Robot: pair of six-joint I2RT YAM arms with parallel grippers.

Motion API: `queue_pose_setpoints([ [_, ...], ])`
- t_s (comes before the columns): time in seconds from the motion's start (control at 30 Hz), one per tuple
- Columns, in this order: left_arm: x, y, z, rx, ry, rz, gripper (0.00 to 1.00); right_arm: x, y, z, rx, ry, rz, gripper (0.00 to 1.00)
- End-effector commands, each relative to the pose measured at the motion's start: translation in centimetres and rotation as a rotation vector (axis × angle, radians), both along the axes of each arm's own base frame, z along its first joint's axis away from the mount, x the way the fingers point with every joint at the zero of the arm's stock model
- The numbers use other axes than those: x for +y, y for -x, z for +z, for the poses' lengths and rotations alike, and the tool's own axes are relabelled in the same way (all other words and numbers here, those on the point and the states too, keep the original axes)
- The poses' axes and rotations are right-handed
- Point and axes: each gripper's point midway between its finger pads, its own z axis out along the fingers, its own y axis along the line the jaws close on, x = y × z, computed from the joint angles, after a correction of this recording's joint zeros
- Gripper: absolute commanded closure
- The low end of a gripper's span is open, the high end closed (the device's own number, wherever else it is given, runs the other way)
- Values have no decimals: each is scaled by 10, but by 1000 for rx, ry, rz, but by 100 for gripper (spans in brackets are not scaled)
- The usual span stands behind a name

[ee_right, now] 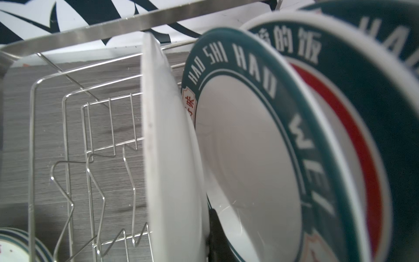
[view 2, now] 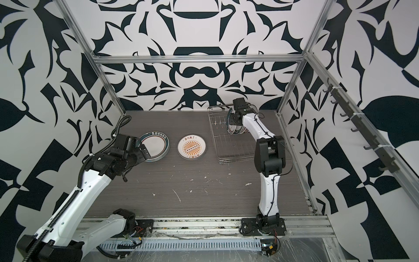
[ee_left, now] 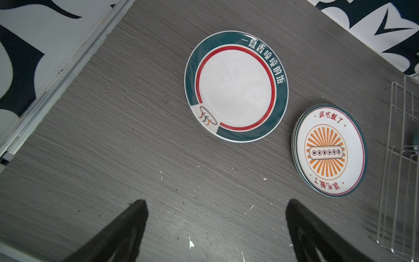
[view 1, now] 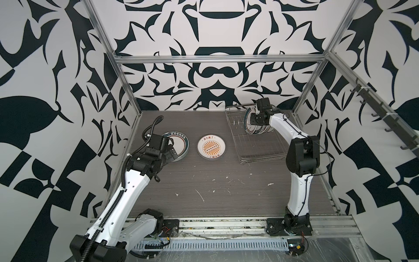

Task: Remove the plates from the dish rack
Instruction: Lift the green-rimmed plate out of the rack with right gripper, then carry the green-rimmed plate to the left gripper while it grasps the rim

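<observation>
Clamps right gripper point(view 1: 250, 118) on front plate point(ee_right: 167, 158), upright at rack's point(view 1: 260, 147) far end beside more standing plates point(view 1: 264, 131). Holds left gripper point(ee_left: 217, 202) spread wide, empty, above counter point(view 1: 204, 181) left of rack, near teal-rimmed stack point(view 1: 181, 145) and sunburst stack point(view 1: 211, 147).

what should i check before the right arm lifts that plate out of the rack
1. right gripper shut on the front plate at its rim: ok
2. front plate apart from the plate behind it: cannot tell, they sit very close
3. prongs of the rack on the front plate's free side bare: ok
4. left gripper open, holding nothing: ok
5. big stack and small stack lying flat on the table, outside the rack: ok
</observation>
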Motion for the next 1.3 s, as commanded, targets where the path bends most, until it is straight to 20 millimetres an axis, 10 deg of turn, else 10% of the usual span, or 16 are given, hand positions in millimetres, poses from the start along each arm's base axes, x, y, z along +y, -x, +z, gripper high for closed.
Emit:
queue_pose_setpoints([
  [0.0,5,7,-2,10,6,36,1,2,-5,17,-37,-17,-1,98],
  [0.37,-1,-3,-3,-4,-1,-14,1,-10,35,75,-56,35,29,100],
  [0.87,-37,-23,-2,-48,137,-126,1,-3,147,180,-233,-206,39,100],
  [1.27,-97,-37,17,-120,403,-332,0,67,194,171,-239,-957,72,100],
])
